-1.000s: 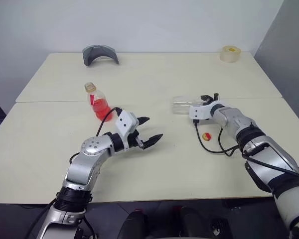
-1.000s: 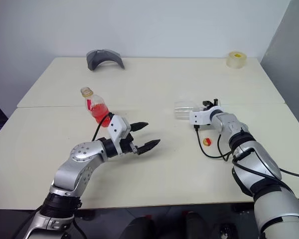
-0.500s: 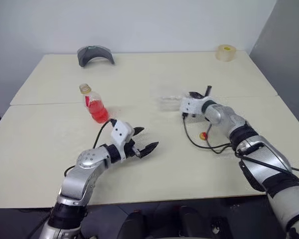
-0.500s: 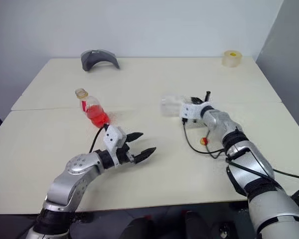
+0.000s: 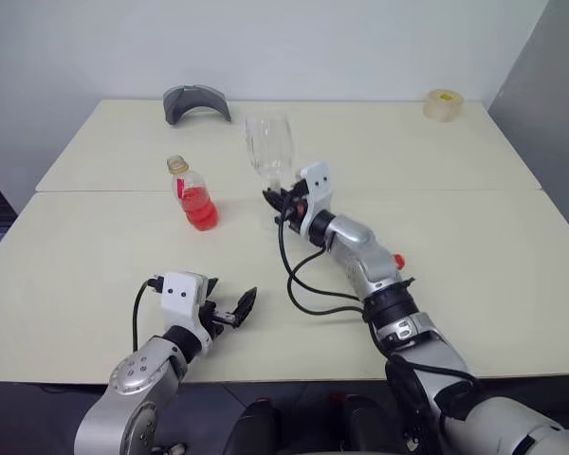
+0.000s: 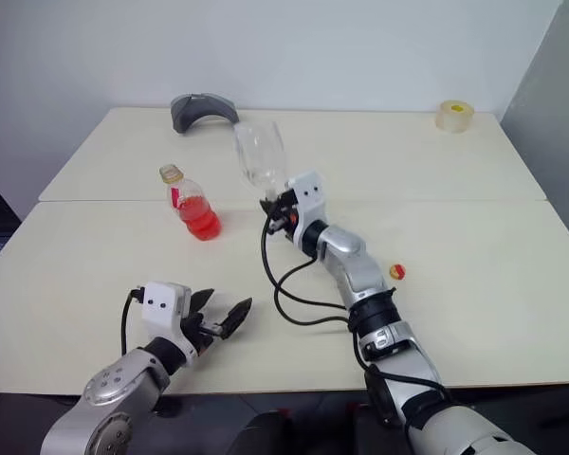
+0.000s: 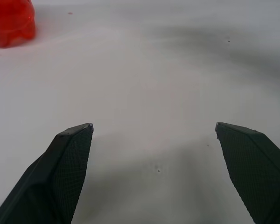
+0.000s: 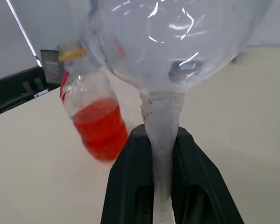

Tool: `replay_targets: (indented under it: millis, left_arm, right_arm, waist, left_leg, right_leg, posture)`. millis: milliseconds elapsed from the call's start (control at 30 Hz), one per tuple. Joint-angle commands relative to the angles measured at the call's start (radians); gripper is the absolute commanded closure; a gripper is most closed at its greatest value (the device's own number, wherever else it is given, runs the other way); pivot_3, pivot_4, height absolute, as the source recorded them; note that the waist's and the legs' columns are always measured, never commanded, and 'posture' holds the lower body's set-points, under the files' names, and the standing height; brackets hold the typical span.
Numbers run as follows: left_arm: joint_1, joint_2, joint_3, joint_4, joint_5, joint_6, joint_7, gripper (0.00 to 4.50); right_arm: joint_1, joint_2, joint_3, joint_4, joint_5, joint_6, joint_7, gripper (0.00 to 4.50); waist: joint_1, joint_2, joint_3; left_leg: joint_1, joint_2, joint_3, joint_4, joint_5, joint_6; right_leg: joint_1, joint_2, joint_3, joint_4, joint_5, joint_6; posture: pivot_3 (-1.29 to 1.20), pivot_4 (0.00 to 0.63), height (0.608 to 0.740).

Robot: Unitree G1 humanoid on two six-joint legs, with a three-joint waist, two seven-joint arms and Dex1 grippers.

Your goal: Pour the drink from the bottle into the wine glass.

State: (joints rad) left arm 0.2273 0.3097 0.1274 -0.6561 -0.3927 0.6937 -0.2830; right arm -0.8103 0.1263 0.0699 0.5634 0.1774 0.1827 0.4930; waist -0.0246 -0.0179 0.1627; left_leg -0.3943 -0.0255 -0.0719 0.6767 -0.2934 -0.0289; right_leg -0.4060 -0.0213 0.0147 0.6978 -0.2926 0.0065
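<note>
Nearest the desk's front edge, toward its left corner, the left gripper hovers low over the bare top with its two black fingers spread wide and nothing between them. Past it, toward the middle of the desk, the right arm reaches in from the front right, a black cable looping beside it onto the surface. A small yellow-and-red cap lies on the desk just right of that arm. The right gripper is pinched tight on the stem of the glass, holding it upright with the clear bowl above the fingers; the bowl looks empty. Just left of the glass, apart from it, the bottle stands uncapped on the desk, left of centre, with the red drink filling its lower half. Farther back, a grey curved object sits near the rear edge on the left, and a roll of tape rests by the rear right corner.
</note>
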Motion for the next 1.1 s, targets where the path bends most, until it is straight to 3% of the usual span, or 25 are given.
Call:
replay_targets:
  millis: [33,200,333,833,933,1100]
  left_arm:
    - [0.021,-0.014,0.001,-0.063,0.006,-0.007,0.036,0.0]
    - [0.006,-0.007,-0.009,-0.077,-0.014,-0.001,0.036,0.0]
    - [0.009,0.003,-0.007,-0.089,-0.018,0.002,0.031,0.0]
    - [-0.033,0.006,-0.018,-0.051,-0.018,-0.012,0.015,0.0]
    - [-0.041,0.004,-0.024,-0.047,-0.017,-0.013,0.011,0.0]
    - [-0.052,-0.002,-0.027,-0.04,-0.016,-0.014,0.012,0.0]
  right_arm:
    - [-0.001,0.045,0.014,0.024,-0.005,-0.072,-0.006,4.35]
    - [0.014,0.062,0.073,0.1,-0.072,-0.139,-0.043,4.35]
    - [0.059,0.015,0.13,0.027,-0.124,-0.135,-0.051,4.35]
    - [0.243,-0.224,0.192,-0.389,-0.176,0.187,0.009,4.35]
    - [0.245,-0.22,0.179,-0.401,-0.168,0.215,-0.006,4.35]
    - [0.153,-0.12,0.103,-0.33,-0.11,0.145,-0.07,4.35]
  waist:
    - [-0.003,0.0,0.0]
    - [-0.007,0.0,0.0]
    - [-0.007,0.0,0.0]
    - [-0.002,0.0,0.0]
    - [-0.002,-0.001,0.0]
    - [-0.004,0.0,0.0]
  left_leg:
    - [0.0,0.0,0.0,0.0,0.0,0.0]
    - [0.001,0.0,0.0,-0.001,0.0,0.0]
    - [0.001,0.0,0.0,-0.001,0.0,0.0]
    - [0.001,0.0,0.0,-0.001,0.0,0.0]
    - [0.001,0.0,0.0,0.0,0.0,0.0]
    - [0.001,0.0,0.0,-0.001,0.0,0.0]
  right_leg:
    - [0.0,0.0,0.0,0.0,0.0,0.0]
    - [0.0,0.001,0.0,0.0,0.0,0.0]
    - [0.0,0.001,0.0,0.0,0.0,0.0]
    - [0.001,0.001,0.0,-0.001,0.0,0.0]
    - [0.001,0.001,0.0,-0.001,0.0,0.0]
    - [0.001,0.001,0.0,-0.001,0.0,0.0]
  posture:
    - [0.0,0.15,0.74]
    - [0.0,0.15,0.74]
    - [0.0,0.15,0.74]
    - [0.0,0.15,0.74]
    - [0.0,0.15,0.74]
    - [0.0,0.15,0.74]
